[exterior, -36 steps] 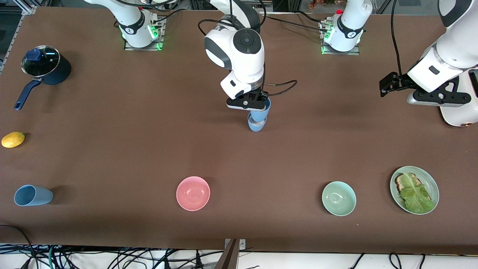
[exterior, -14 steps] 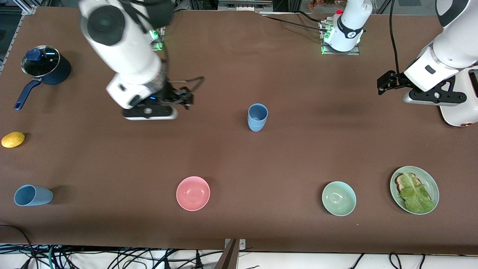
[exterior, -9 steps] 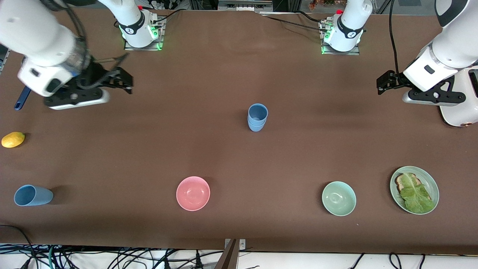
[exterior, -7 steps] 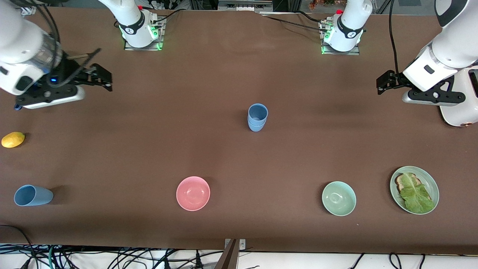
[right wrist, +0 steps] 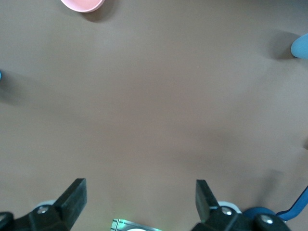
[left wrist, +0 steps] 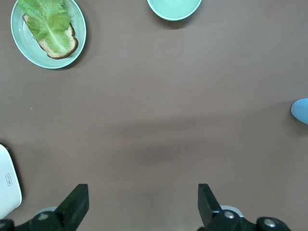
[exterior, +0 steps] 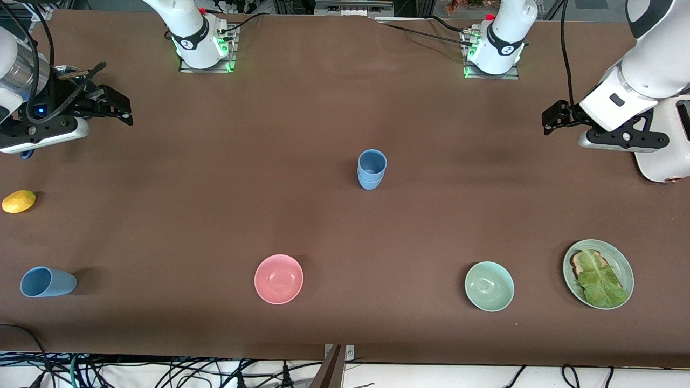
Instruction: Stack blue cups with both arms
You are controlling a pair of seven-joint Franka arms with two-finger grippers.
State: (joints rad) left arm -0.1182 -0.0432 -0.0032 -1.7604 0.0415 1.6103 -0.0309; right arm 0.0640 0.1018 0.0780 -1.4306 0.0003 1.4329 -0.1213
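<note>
Lying sideways, the lone cup looks light, stiff, slippery; pinch its rim. Right gripper and left gripper both spread, empty.

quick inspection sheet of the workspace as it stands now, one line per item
surface: brown table, no spill seen.
job's things: two blue cups nested upright mid-table; a third blue cup lies on its side at the right arm's end, level with the bowls.
clutter: pink bowl, pale green bowl, plate with toast and lettuce, lemon, dark blue pot under the right gripper.
grippers: left gripper open, over bare table at the left arm's end; right gripper open, over the right arm's end; both empty.
cables: bundle below the table's near edge.
surroundings: two more white robot arms at the table's far edge, a post at the near edge.
</note>
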